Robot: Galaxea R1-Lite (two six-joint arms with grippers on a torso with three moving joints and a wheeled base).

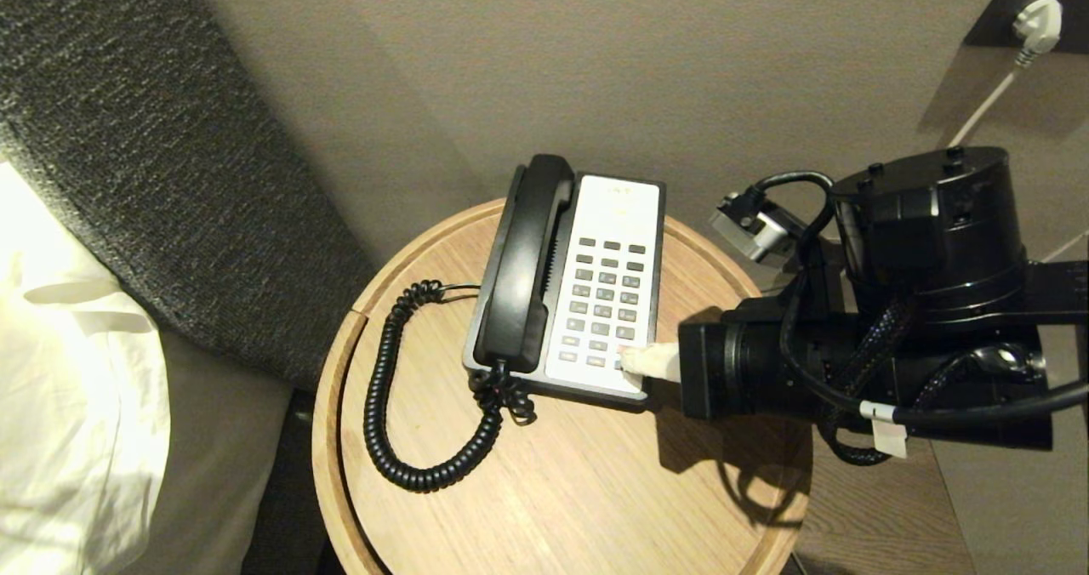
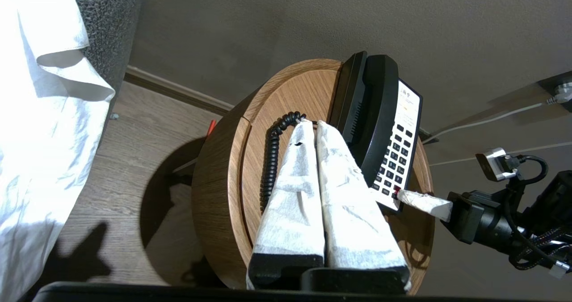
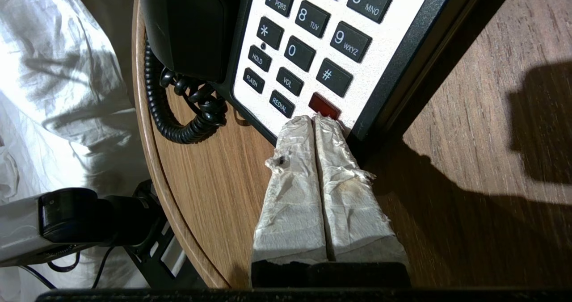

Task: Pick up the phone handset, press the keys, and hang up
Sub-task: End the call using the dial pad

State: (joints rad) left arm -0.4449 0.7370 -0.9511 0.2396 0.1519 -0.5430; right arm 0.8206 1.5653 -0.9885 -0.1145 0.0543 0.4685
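Presently listed: one phone handset (image 1: 523,264) cradled on one base (image 1: 614,218), one round bench (image 1: 595,473), keys marked HOLD, FLASH, VOL, REDIAL, right hand (image 3: 314,119) pressed together by one red key (image 3: 325,106), left hand (image 2: 311,124) pressed together above the bench.

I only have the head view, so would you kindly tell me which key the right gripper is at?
Observer: The right gripper, fingers together, has its tips at the near edge of the red key, next to the hash key.
Operator: Thank you. Where is the left gripper? I cannot see it.
Observer: The left gripper is shut and empty, pointing toward the coiled cord.
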